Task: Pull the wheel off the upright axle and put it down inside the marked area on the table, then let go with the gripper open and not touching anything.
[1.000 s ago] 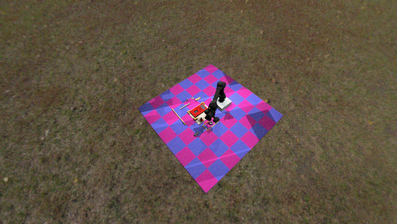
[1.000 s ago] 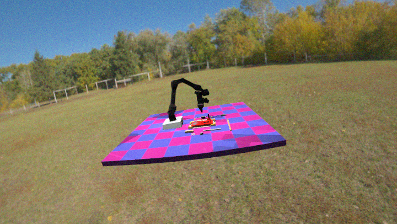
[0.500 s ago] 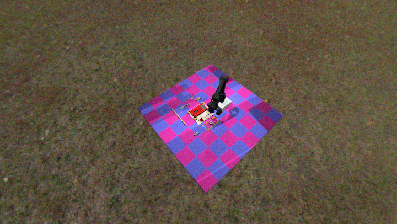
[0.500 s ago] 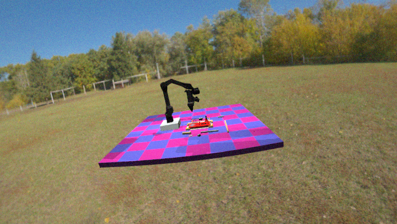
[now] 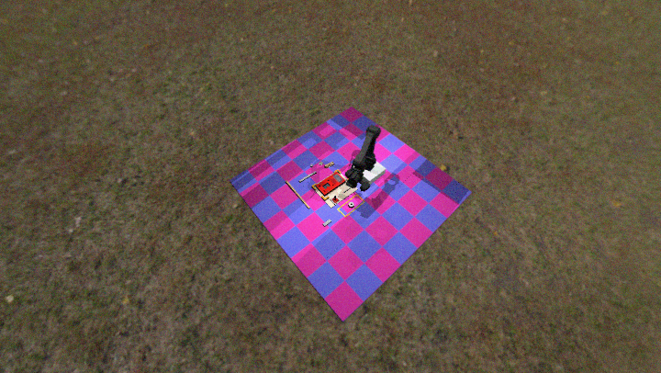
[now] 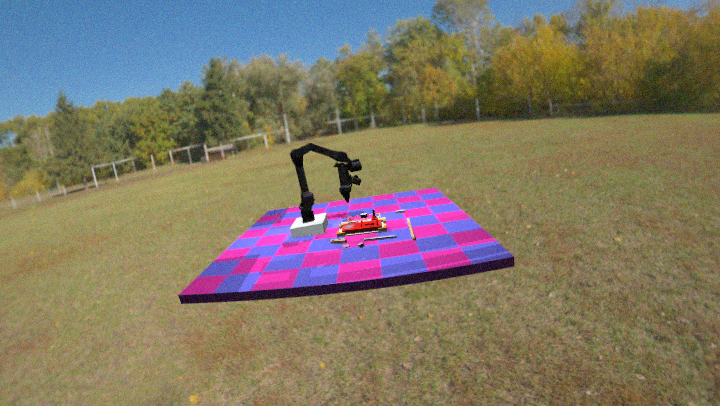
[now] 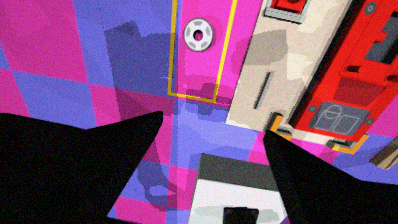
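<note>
The white and grey wheel (image 5: 351,204) (image 7: 189,36) lies flat on the table inside the yellow outline of the marked area (image 5: 341,212) (image 7: 192,98), off the axle. My gripper (image 6: 346,200) (image 7: 213,125) is wide open and empty. It hangs well above the table, away from the wheel and touching nothing. The red axle mount (image 5: 335,199) stands on the pale board beside the marked area, with its dark upright axle (image 6: 373,213) bare. In the wrist view the mount is cut off by the top edge.
The red panel (image 5: 329,184) (image 6: 360,226) lies on the pale board (image 7: 250,95). A long wooden strip (image 5: 297,194) (image 6: 411,228) and a small grey block (image 5: 327,222) lie farther out. The white arm base (image 6: 308,226) (image 7: 215,194) is on the panel's other side.
</note>
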